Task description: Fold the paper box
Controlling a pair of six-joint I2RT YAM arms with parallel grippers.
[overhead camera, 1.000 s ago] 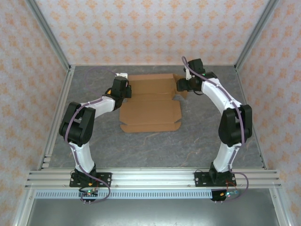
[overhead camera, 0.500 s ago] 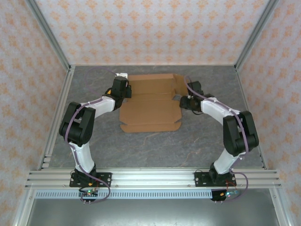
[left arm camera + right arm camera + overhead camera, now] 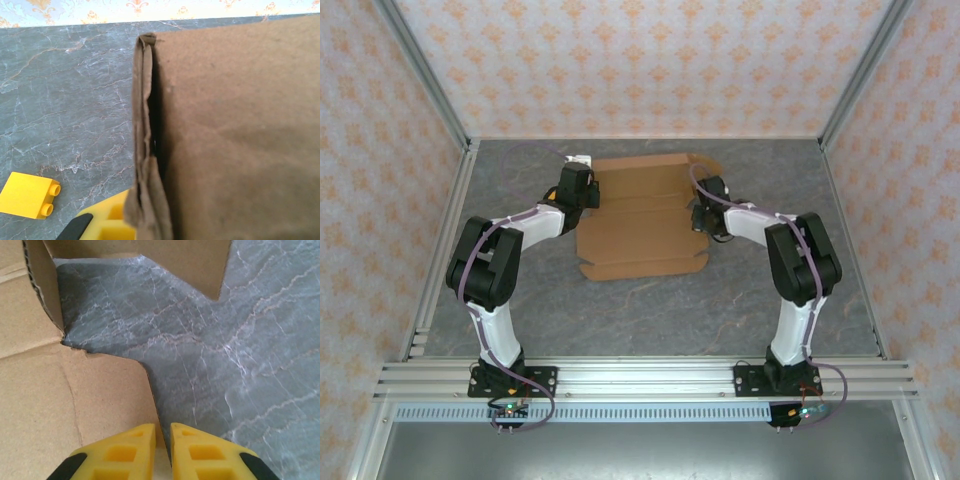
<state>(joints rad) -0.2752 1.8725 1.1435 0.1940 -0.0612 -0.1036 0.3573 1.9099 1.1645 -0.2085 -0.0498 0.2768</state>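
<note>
Well back on the grey marbled tabletop [image 3: 740, 290] lies the paper box [image 3: 640, 215], a brown cardboard sheet spread mostly flat, with creases running across it from side to side and small tabs at its near corners. Both arms reach in toward it, one at each side edge.

At the box's left edge, toward its far end, sits the left gripper [image 3: 585, 192]. In its wrist view a doubled, slightly ragged cardboard edge [image 3: 142, 150] stands on end and runs down to the gripper. One yellow finger [image 3: 112, 222] presses against the outer side of that edge, and the other is hidden behind the brown panel. The gripper is clamped tight on this folded-up edge of the box. A small yellow block [image 3: 26, 194] with two studs lies on the tabletop a little outside that same edge, not touching the cardboard.

At the box's right edge, about midway along it, is the right gripper [image 3: 701, 214]. Its wrist view shows the two yellow fingers drawn almost together [image 3: 167, 432], with only a thin slit between them. The cut edge of the cardboard [image 3: 75, 405] runs down into that slit, but the gripper has not yet closed on the sheet's rim. Just beyond the fingers, a notch in the box's outline leaves bare tabletop showing. A short flap [image 3: 42, 285] beside the notch is tilted up, its corrugated edge visible, and another brown flap [image 3: 200, 262] lies on the notch's far side.
</note>
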